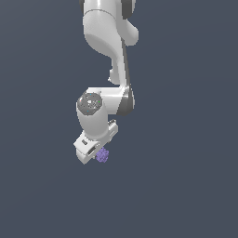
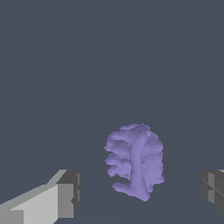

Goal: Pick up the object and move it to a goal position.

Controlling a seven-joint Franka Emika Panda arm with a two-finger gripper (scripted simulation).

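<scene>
From my remote station, I see the white, smooth-shelled robot arm (image 1: 109, 56) bent over a flat slate-grey floor (image 1: 186, 186), its white gripper (image 2: 140, 192) spread wide with nothing in its hold. The small purple, knobbly, ridged lump (image 2: 134, 161) sits in the gap between the two blocky grey fingertip pads (image 2: 70, 192), touching neither. In the exterior view it peeks out just beside the gripper's lower edge.

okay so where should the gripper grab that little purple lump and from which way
Grip the purple lump across its bumpy middle, coming straight down from above. In the wrist view it already sits between the open gripper's fingers, apart from both, and it is roughly round, so no side looks clearly better.
</scene>
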